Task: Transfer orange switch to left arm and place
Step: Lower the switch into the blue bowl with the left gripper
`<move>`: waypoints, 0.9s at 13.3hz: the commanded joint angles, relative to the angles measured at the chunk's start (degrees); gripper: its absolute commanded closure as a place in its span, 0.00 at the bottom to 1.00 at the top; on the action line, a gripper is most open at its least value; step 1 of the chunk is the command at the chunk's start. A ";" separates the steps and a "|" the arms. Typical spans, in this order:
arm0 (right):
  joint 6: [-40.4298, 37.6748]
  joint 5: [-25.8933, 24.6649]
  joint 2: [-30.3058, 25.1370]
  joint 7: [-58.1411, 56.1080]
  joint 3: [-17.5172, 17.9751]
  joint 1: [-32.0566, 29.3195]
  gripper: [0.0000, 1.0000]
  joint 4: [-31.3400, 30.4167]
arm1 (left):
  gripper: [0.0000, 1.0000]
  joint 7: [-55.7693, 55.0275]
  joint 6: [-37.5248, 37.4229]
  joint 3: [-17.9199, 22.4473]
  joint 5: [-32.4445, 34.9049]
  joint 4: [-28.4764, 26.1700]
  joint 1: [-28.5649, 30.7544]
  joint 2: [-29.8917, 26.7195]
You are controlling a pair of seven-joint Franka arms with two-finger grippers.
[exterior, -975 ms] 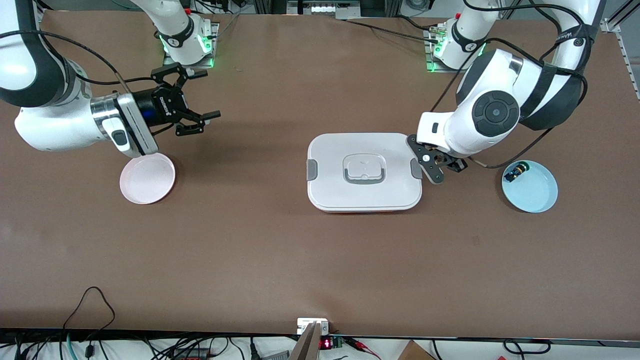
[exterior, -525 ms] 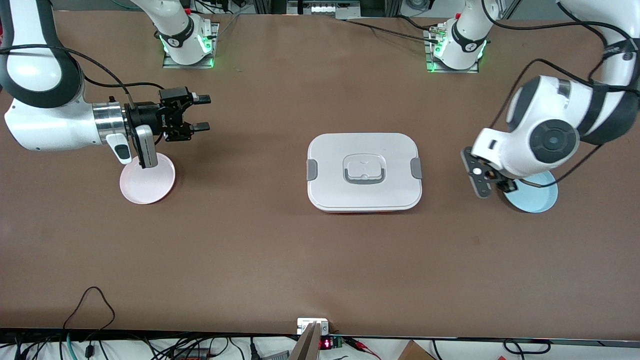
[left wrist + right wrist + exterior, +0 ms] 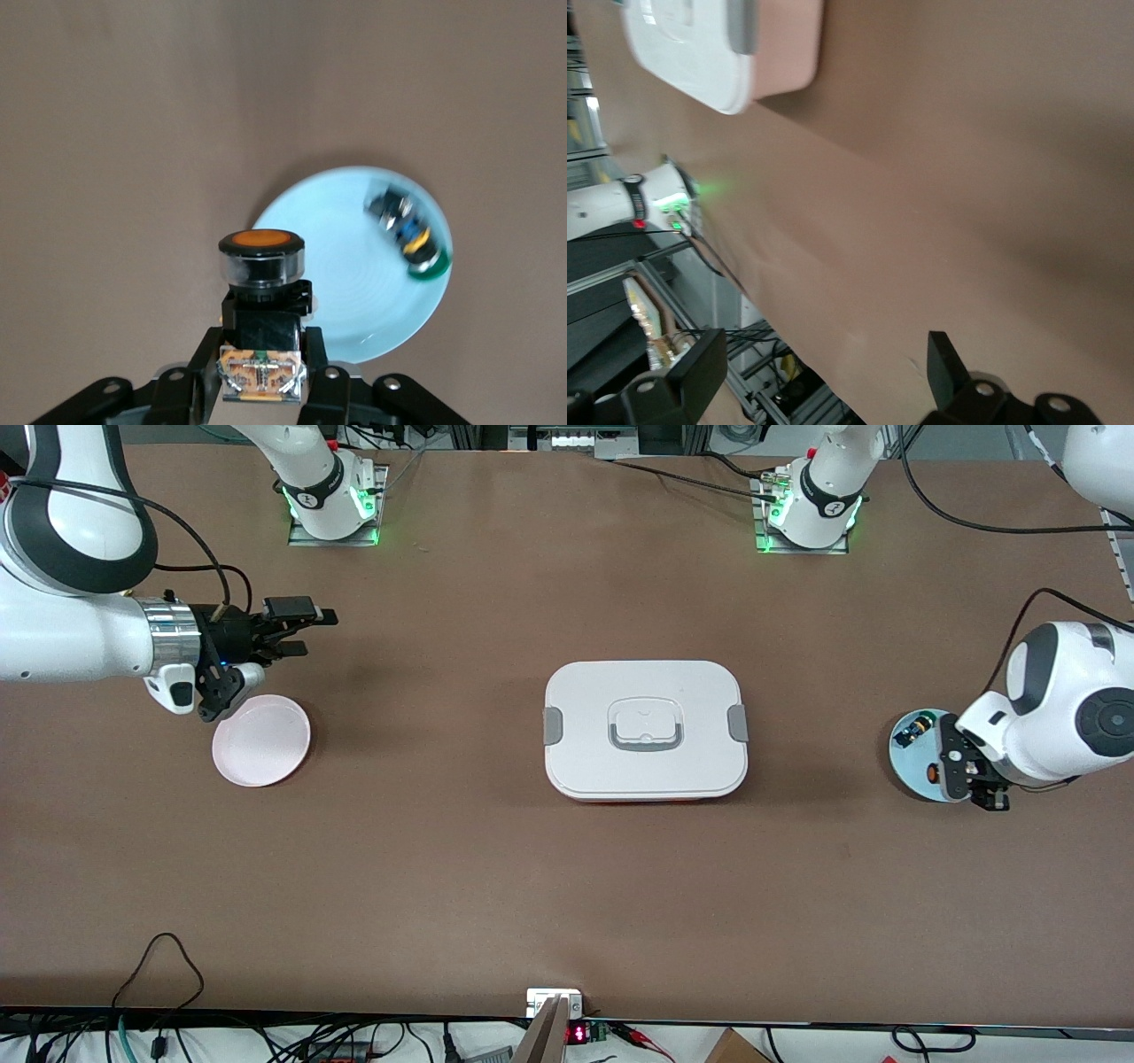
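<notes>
Left wrist view: orange switch (image 3: 260, 292) clamped in left gripper (image 3: 262, 367).

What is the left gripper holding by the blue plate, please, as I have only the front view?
Observer: The left wrist view shows the left gripper shut on the orange switch, gripping its black body, with the orange cap pointing away from the wrist.
Operator: Is anything else on the blue plate?
Observer: Yes, a second switch with blue, yellow and green parts lies on its side near the rim of the blue plate.
Operator: And the right gripper?
Observer: The right wrist view shows the right gripper open, nothing between its fingers, over the table, with the box in sight.
</notes>
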 commanded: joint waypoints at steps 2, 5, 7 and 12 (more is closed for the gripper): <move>-0.10 -10.53 0.41 13.19 0.46 0.04 0.00 0.72 | 0.84 2.35 4.04 -1.04 4.24 -4.95 3.02 -0.06; 3.14 -21.23 0.85 16.73 0.54 0.40 0.00 0.72 | 0.84 2.53 6.95 -0.87 5.72 -5.04 4.60 3.10; 4.20 -30.64 0.33 16.74 0.63 0.31 0.00 0.90 | 0.84 2.44 10.44 -0.87 7.57 -5.04 5.66 5.03; 5.86 -36.58 1.20 15.86 0.28 -3.47 0.00 10.98 | 0.84 2.26 14.78 -0.78 7.66 -6.09 8.92 8.74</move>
